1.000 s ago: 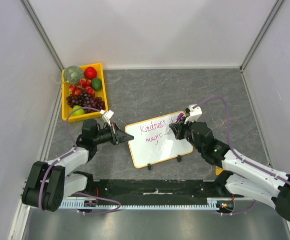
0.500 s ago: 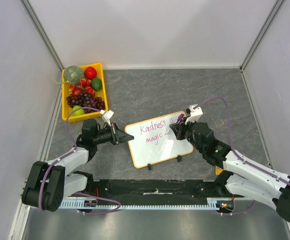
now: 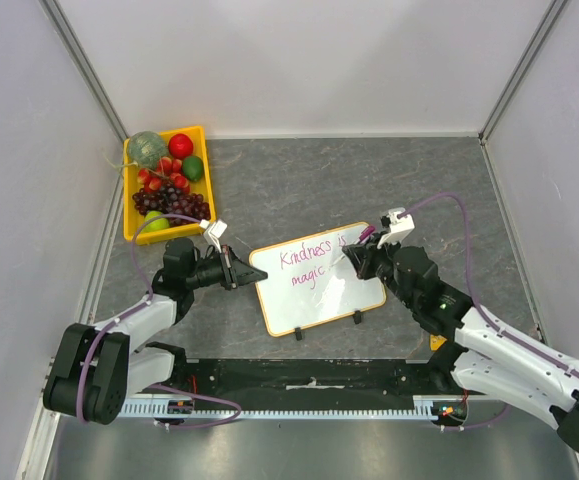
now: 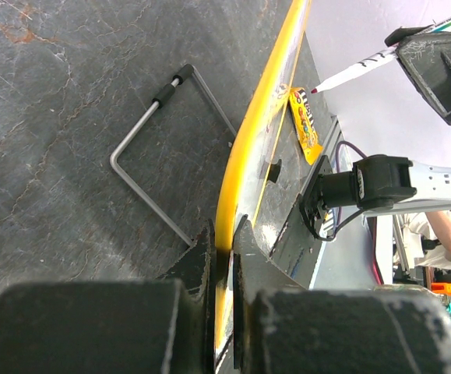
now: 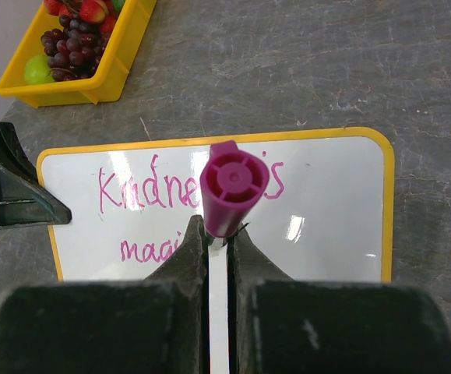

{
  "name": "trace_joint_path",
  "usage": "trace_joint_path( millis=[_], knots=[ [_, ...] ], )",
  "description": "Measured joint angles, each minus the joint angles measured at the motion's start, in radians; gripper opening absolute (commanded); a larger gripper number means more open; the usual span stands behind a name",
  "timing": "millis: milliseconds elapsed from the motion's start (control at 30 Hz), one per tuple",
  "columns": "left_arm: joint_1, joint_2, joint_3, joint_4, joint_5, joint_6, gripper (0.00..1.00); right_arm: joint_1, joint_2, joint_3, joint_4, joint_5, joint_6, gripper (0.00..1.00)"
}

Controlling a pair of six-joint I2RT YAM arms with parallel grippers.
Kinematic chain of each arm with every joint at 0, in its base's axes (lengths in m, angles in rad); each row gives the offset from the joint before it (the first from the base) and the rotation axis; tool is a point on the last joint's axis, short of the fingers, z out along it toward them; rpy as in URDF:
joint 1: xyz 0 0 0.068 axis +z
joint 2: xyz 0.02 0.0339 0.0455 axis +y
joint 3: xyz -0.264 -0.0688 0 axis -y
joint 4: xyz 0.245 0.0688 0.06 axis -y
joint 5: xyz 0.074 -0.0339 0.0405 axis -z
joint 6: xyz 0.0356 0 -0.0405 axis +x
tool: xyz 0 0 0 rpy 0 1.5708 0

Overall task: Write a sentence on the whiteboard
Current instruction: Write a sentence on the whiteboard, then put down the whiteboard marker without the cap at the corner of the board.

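Orange-framed white whiteboard (image 3: pixel 319 290) clamped at left edge by left gripper (image 3: pixel 257 274). Magenta plastic marker (image 5: pixel 229 187) clamped in right gripper (image 5: pixel 219 234), cap masking middle of pink handwritten sentence (image 5: pixel 124 195). Yellow plastic fruit tray (image 5: pixel 69 89) set well apart.

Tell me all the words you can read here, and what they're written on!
"Kindness": first line of the pink sentence on the whiteboard; the short next word is partly hidden behind the marker.
"magic": its second line.
Yellow snack packet seen past the board's edge: print too blurred to read.
Print on the marker's barrel: too small to read.
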State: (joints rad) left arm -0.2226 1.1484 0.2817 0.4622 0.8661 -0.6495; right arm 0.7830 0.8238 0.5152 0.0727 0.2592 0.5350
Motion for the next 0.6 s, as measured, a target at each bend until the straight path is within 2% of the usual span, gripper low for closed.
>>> trace_joint_path(
  millis=[133, 300, 400, 467, 600],
  knots=[
    [-0.001, -0.011, 0.000, -0.013, -0.005, 0.002, 0.22, -0.001, -0.011, 0.002, -0.018, -0.004, 0.005, 0.00],
    [-0.004, -0.028, -0.002, -0.082, -0.077, 0.027, 0.58, -0.001, -0.019, 0.007, -0.042, -0.020, 0.018, 0.00],
    [-0.004, -0.061, -0.007, -0.134, -0.116, 0.042, 0.74, -0.001, -0.020, 0.007, -0.053, -0.027, 0.024, 0.00],
    [-0.004, -0.093, -0.014, -0.164, -0.140, 0.047, 0.80, -0.001, -0.023, 0.007, -0.060, -0.030, 0.029, 0.00],
    [-0.004, -0.168, -0.026, -0.211, -0.186, 0.050, 0.84, -0.002, -0.046, 0.008, -0.093, -0.038, 0.042, 0.00]
  ],
)
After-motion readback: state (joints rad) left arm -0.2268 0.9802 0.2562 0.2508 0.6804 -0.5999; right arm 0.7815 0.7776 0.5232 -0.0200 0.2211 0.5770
